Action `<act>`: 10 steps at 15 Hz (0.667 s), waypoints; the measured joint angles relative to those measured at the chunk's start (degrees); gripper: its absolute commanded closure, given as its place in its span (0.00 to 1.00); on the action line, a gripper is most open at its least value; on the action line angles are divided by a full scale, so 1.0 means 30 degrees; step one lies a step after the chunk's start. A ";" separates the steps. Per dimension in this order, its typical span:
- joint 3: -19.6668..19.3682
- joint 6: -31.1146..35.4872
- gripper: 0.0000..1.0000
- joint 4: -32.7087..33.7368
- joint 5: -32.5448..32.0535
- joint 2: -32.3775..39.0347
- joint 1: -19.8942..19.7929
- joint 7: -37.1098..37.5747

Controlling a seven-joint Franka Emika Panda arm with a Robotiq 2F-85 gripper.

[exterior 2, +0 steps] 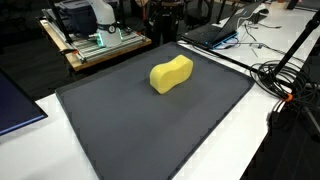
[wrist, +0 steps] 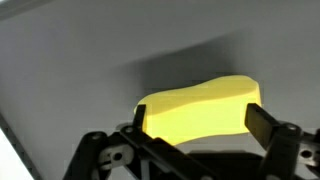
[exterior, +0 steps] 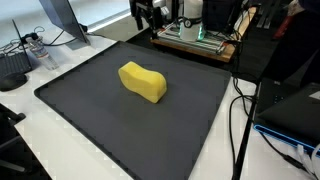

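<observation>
In the wrist view the claw (wrist: 197,128) is wide open and holds nothing. It points down at the yellow sponge (wrist: 195,105) on the dark mat (wrist: 80,50) and does not touch it.

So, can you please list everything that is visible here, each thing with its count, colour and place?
sponge: one, yellow, lying near the middle of the mat
mat: one, dark grey, spread on the table
table: one, white, under the mat
wooden board: one, light brown, beyond the mat's far edge, carrying equipment
cables: several, black, on the table beside the mat
end effector: one, black, open, apart from the sponge, which the wrist view frames between its fingers
</observation>
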 measured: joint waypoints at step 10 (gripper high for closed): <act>-0.1440 0.0657 0.00 0.1818 0.0391 0.2991 -0.1337 -0.3185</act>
